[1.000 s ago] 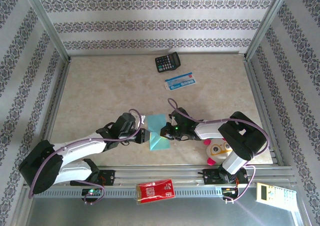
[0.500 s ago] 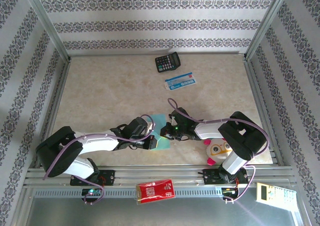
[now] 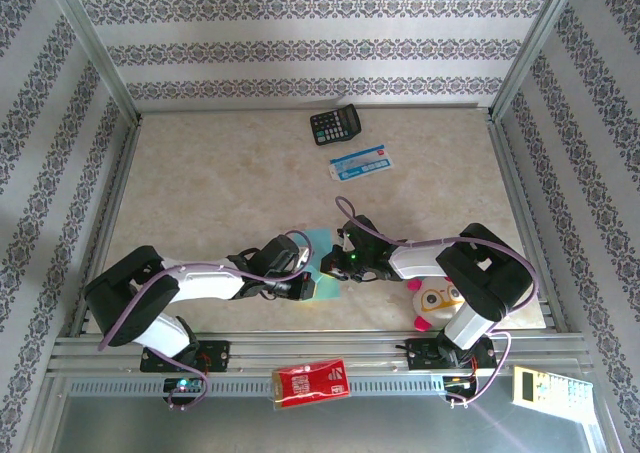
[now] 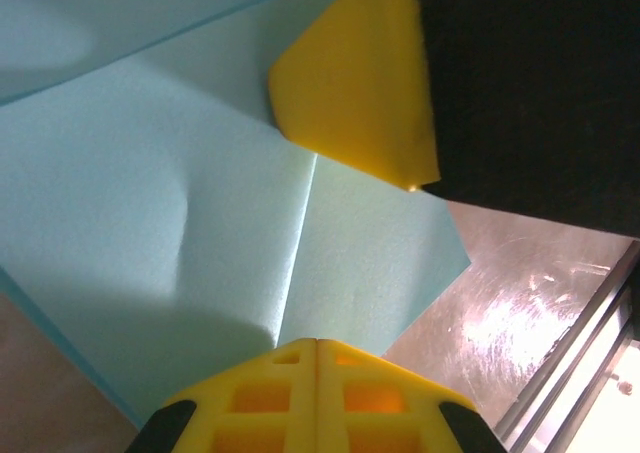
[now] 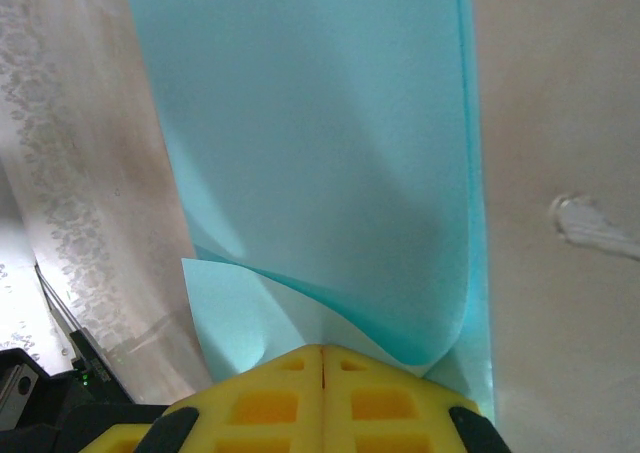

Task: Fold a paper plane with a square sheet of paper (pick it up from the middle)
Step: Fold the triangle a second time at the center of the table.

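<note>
The square sheet of paper, light turquoise and partly folded, lies on the table near the front centre. My left gripper is shut, its tips resting on the paper at the near end of a straight crease. My right gripper is shut too. Its tips sit on the paper where a folded layer curls up beside them. One yellow finger of the right gripper shows across the sheet in the left wrist view. I see no finished paper plane.
A black calculator and a blue-and-white card lie at the back. A white and pink owl toy sits by the right arm's base. A red packet and a pale remote lie in front of the table's rail.
My left arm has swung right and nearer, bringing its gripper from the sheet's left edge onto its near part, fully shut. The right gripper has stayed put.
</note>
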Tool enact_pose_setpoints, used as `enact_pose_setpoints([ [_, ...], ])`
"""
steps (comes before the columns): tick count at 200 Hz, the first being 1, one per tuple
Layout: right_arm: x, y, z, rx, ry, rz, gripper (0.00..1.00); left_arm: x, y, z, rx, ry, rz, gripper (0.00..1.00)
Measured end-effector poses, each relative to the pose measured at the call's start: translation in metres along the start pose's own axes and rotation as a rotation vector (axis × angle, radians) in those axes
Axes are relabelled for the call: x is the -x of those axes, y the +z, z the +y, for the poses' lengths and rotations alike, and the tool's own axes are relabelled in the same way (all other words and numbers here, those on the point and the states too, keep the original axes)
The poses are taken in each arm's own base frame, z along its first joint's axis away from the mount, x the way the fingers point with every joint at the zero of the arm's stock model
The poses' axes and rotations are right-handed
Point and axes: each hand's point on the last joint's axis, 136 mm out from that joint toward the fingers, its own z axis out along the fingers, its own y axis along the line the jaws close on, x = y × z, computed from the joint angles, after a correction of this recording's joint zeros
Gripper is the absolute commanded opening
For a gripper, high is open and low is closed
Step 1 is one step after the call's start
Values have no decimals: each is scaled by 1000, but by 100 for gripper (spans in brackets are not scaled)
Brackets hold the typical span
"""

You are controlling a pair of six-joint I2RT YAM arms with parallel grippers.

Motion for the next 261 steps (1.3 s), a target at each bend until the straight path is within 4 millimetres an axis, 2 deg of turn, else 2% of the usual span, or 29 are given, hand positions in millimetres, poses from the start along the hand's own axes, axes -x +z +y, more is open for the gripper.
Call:
enact_pose_setpoints([
  [194,0,0,-1,-12,6,2,0,-15,-6,5,-85,-88,-32,0],
  [239,0,0,-1,-16,8,4,0,-27,-16,4,-115,-123,-8,0],
  [261,0,0,-1,-16,8,4,0,-20,-26,-6,-142,-111,-36,0],
])
